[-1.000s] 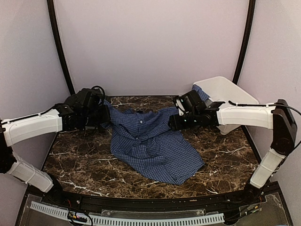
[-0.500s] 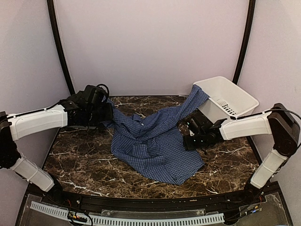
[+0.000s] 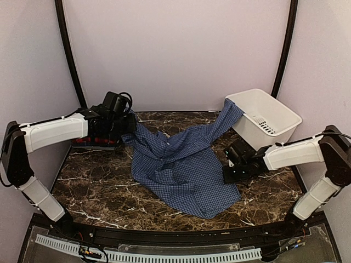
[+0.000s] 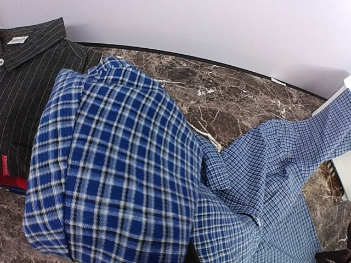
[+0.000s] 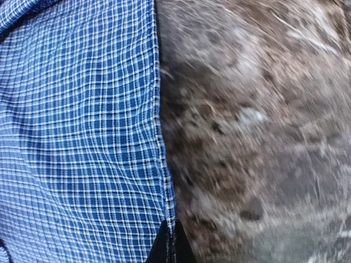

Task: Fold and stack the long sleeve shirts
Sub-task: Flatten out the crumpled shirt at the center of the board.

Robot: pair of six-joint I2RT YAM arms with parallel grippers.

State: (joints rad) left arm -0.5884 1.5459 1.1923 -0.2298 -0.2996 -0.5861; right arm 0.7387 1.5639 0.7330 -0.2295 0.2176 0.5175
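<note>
The collared, button-up blue shirt [image 3: 184, 175] of fine white-checked cloth lies rumpled across the middle of the brown, white-veined marble worktop [image 3: 93, 183]. One long sleeve [image 3: 224, 123] trails up and over the rim of the white plastic basket [image 3: 274, 109] at the far right, so the garment is not yet free to be laid flat.

At the far left, the left gripper [image 3: 127, 129] is clenched. Its fingertips are hidden by cloth, but the shirt rises in a bunch towards it, which suggests it grasps a shoulder or sleeve. In its wrist view the weave hangs close in soft, thick folds.

The right gripper [image 3: 229, 174] sits low on the worktop at the shirt's right edge. Its dark fingertips are pressed together right at the stitched hem [image 5: 162, 153], apparently pinching that thin edge. Two opposite holds like these would let the arms pull the fabric taut and smooth.

Beside the left arm lies a dark, finely striped shirt [image 4: 27, 82], already folded with its collar up. It rests on a folded red shirt [image 4: 11, 182], only an edge of which shows.
</note>
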